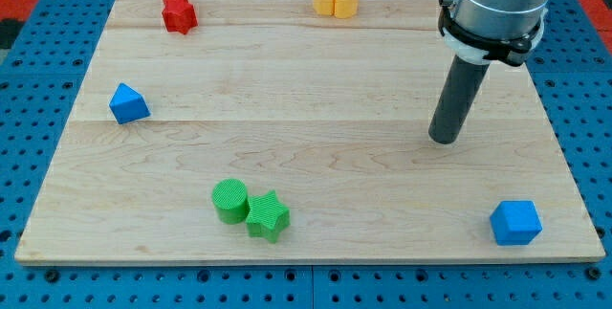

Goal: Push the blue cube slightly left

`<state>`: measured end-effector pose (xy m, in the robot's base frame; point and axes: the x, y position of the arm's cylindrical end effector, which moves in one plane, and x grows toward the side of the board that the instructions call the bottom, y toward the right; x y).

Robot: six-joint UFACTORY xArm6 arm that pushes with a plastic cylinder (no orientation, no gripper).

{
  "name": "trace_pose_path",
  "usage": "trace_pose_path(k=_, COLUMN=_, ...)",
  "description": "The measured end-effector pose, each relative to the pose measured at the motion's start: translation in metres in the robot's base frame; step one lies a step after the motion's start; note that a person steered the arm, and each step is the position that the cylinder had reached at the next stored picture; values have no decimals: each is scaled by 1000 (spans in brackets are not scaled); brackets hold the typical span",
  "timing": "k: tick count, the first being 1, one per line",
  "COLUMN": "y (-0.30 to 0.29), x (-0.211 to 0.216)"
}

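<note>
The arm comes down from the view's top right: a wide grey cylinder ringed by a black and white collar, ending in a straight dark rod that leans slightly toward the view's left as it descends. My tip [445, 139] rests on the desk [316, 118], a pale wooden board with visible grain and faint seams between planks, lying on a blue perforated base [38, 32]. There is no claw on this arm, so nothing is grasped or released; the rod simply stands free, touching no block.

Taking the blue cube [516, 222] as landmark: it sits near the desk's bottom right corner, matte with crisp edges, and my tip lies above it and to its left, clearly apart. Far to the cube's left along the bottom, a ribbed green cylinder [229, 200] touches a green star-shaped block [268, 216]. Further left and higher is a blue triangular block [128, 104]. At the top edge, well above and left of the cube, sit a yellow hexagon and a yellow heart side by side, and a red cylinder touching a red star.
</note>
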<state>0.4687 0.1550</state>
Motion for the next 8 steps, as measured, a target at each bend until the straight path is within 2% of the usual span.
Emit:
trace_pose_path(k=4, y=31, x=5)
trace_pose_path(k=5, y=31, x=17)
trace_pose_path(k=7, y=49, x=81)
trace_pose_path(k=8, y=77, x=83)
